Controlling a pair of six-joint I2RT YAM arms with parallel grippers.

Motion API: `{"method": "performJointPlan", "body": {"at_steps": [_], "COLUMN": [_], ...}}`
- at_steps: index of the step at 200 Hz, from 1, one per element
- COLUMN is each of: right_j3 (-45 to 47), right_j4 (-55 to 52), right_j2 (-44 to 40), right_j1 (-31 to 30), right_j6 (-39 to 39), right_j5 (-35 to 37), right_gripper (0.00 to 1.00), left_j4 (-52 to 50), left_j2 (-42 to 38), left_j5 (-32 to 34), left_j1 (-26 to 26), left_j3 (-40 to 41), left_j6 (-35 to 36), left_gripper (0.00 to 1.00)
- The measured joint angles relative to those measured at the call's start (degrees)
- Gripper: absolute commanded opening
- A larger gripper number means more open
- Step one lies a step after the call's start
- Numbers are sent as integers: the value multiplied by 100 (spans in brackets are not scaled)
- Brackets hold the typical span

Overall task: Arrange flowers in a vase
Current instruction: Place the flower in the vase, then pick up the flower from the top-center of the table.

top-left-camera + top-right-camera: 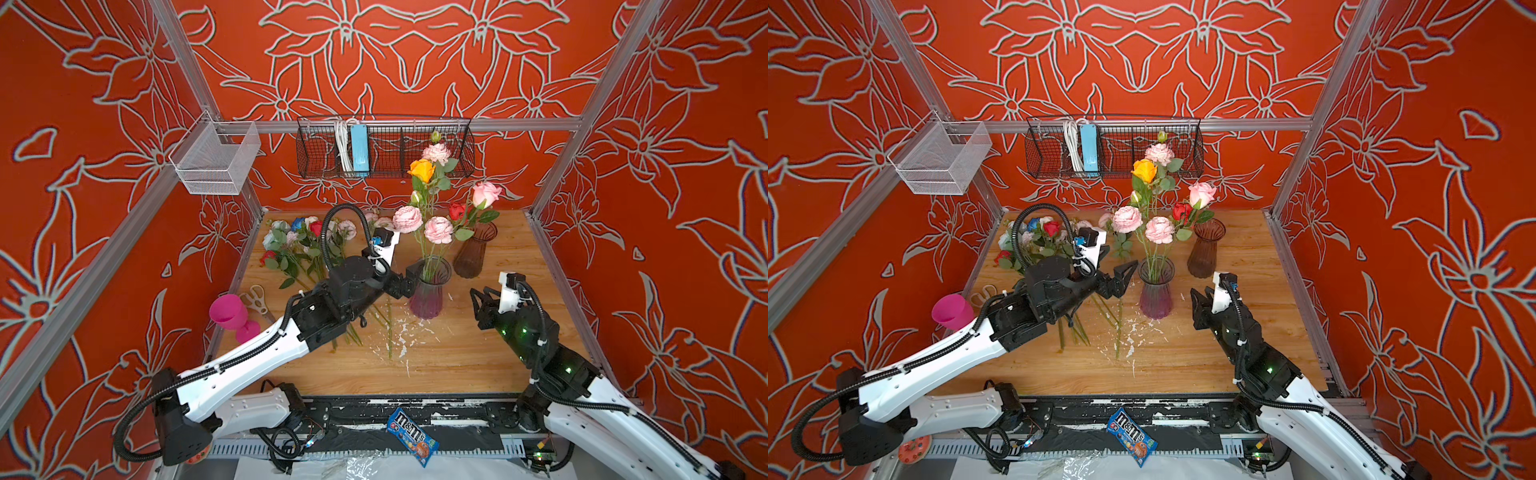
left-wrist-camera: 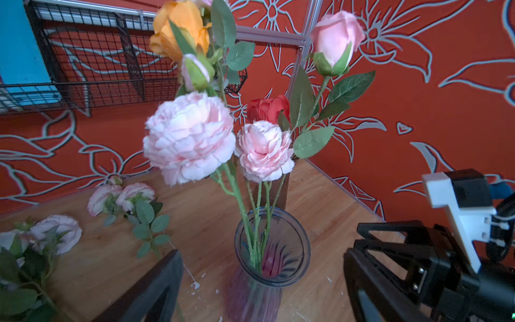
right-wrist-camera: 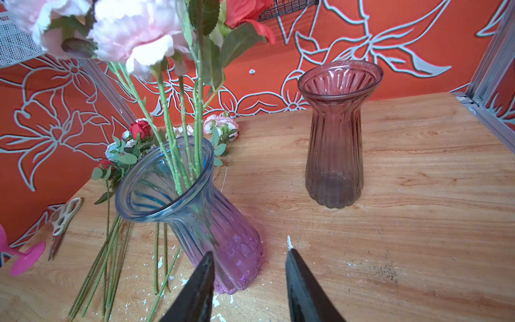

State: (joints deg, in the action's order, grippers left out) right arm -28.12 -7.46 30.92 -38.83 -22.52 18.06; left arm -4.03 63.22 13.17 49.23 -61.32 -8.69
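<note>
Nearest, off the counter's front edge, a blue M&M's packet (image 1: 411,435) lies on the black base rail (image 1: 457,415). On the wooden counter (image 1: 457,361), my right jaws hover near and to the right of the clear ribbed glass vase with a purple base (image 1: 430,293). They are partly apart with nothing between them. My left jaws sit just beside that vase's rim on its left, spread wide and holding nothing; I cannot tell if they touch the glass. Artificial flowers (image 1: 438,230) stand in this vase: pale pink peony-like blooms, a red rose (image 1: 457,211), a pink rose (image 1: 486,194) and an orange rose (image 1: 422,170). Just beyond, to the right, stands a brown ribbed glass vase (image 1: 473,253). At far left a heap of loose flowers (image 1: 291,245) lies flat, stems pointing near. A black wire basket (image 1: 386,145) hangs on the far wall.
</note>
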Motion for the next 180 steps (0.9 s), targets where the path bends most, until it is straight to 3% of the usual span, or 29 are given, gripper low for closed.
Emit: {"method": "performJointPlan", "body": {"at_steps": [92,154,180], "right_j3": [0,0,0], "right_j4": [-2,4,15], "right_j2": [94,175,286], "right_j1": [0,2,2], "right_j6": [0,0,-2], "right_j5": [2,-4,-7], "right_gripper": [44,44,44], "left_j4": [-1539,-1823,-1722], "left_j2": [-822,-1482,-1497], "left_j5": [503,1078,918], "left_j1": [0,-57,-420], "left_j3": [153,1032,1604], "left_j6": [-127,-800,-1252], "left_gripper": [94,91,89]}}
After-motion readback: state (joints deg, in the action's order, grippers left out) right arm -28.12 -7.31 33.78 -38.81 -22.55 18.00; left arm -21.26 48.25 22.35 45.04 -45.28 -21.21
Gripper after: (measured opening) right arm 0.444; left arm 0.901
